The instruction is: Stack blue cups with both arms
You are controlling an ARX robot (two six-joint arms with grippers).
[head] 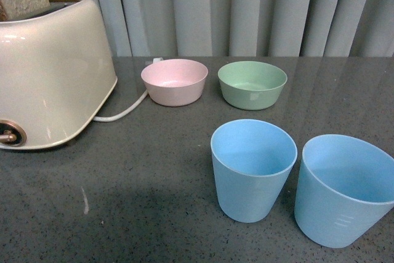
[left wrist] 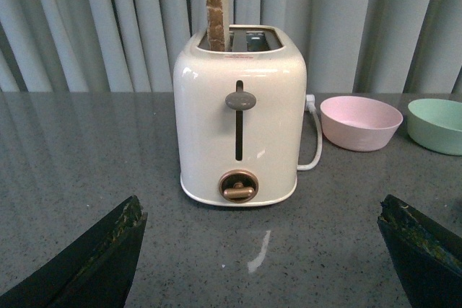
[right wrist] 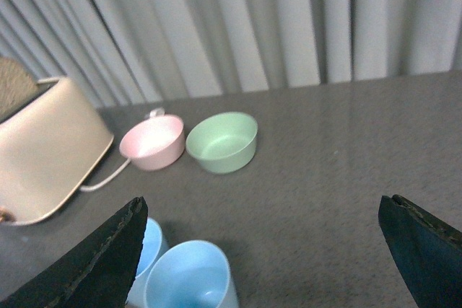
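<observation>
Two light-blue cups stand upright side by side on the dark table in the front view, one in the middle [head: 252, 170] and one at the right edge [head: 345, 189]. Neither arm shows there. In the right wrist view both cups show, one [right wrist: 191, 275] cut off by the bottom edge and one [right wrist: 148, 247] partly behind a finger. My right gripper [right wrist: 263, 250] is open and empty, above the table beside the cups. My left gripper [left wrist: 263, 247] is open and empty, low over the table, facing the toaster. No cup shows in the left wrist view.
A cream toaster [head: 49, 72] with a slice of bread stands at the left, its white cord [head: 123, 112] trailing right. A pink bowl [head: 174, 81] and a green bowl [head: 252, 84] sit behind the cups. Grey curtains hang behind the table.
</observation>
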